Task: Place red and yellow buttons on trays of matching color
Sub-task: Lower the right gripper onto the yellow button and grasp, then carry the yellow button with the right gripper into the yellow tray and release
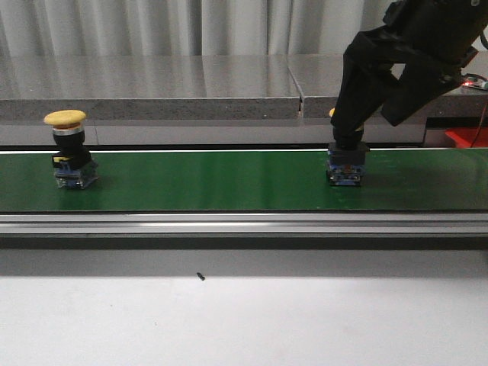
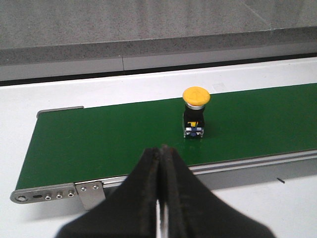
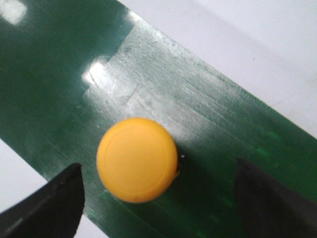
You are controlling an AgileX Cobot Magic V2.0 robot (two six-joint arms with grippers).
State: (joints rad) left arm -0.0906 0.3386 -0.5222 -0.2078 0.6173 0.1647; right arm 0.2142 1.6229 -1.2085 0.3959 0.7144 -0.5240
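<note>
A yellow push button (image 3: 136, 159) stood upright on the green conveyor belt (image 3: 208, 134), directly under the right gripper (image 3: 158, 198). That gripper's 2 fingers (image 3: 47, 208) were spread wide, 1 on either side of the yellow cap and clear of it. In the front view the same button (image 1: 347, 164) showed only its black and blue base beneath the black right arm (image 1: 396, 61) and a bit of its yellow cap beside the arm.

A second yellow push button (image 1: 69, 149) stood upright on the belt well to the left of the right gripper. It stood ahead of the left gripper (image 2: 161, 198), whose fingers were pressed together with nothing between them, above the belt's near metal edge (image 2: 59, 191).

A small dark speck (image 1: 200, 276) lay on the white table (image 1: 244, 320) in front of the belt.
</note>
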